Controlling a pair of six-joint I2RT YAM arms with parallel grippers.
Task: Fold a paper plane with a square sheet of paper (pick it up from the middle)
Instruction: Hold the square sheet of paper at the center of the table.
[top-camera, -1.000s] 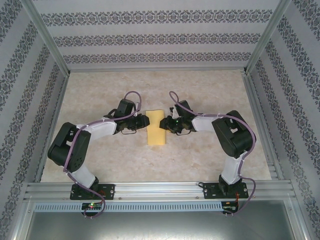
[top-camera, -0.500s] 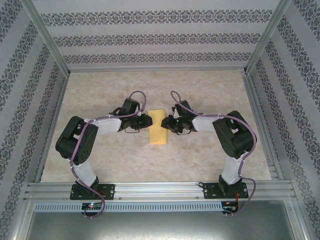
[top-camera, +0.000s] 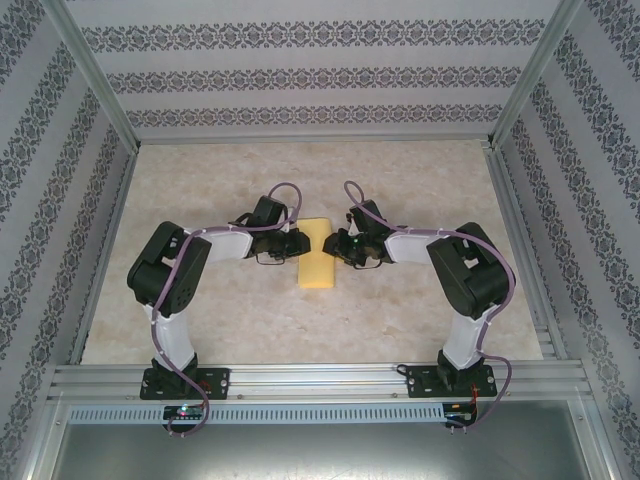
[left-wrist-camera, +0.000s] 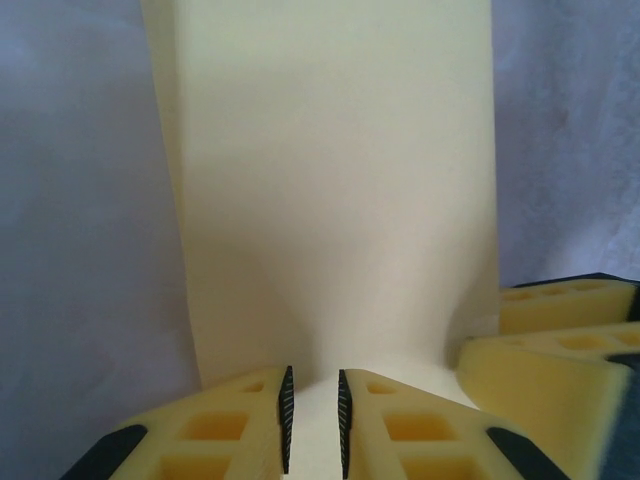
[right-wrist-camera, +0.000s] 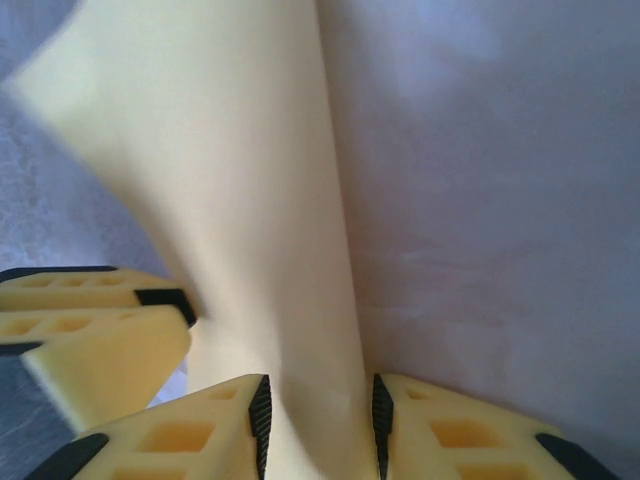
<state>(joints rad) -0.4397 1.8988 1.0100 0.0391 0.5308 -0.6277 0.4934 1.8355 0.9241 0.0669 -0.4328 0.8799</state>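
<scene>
From above I see the square sheet of paper (top-camera: 317, 253) mid-table between both grippers. My left gripper (left-wrist-camera: 312, 420) presses on it with a narrow gap between the fingers; the right gripper (right-wrist-camera: 318, 420), wider, is part open at the paper's edge.

White arm links, black joints, purple cables, yellow honeycombed fingers (left-wrist-camera: 400, 430), ribbed black pads (right-wrist-camera: 260, 415)

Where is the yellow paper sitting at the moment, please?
In the top view the folded yellow paper lies mid-table, between the left tool and the right tool, whose tips stand apart on either side of its middle.
</scene>
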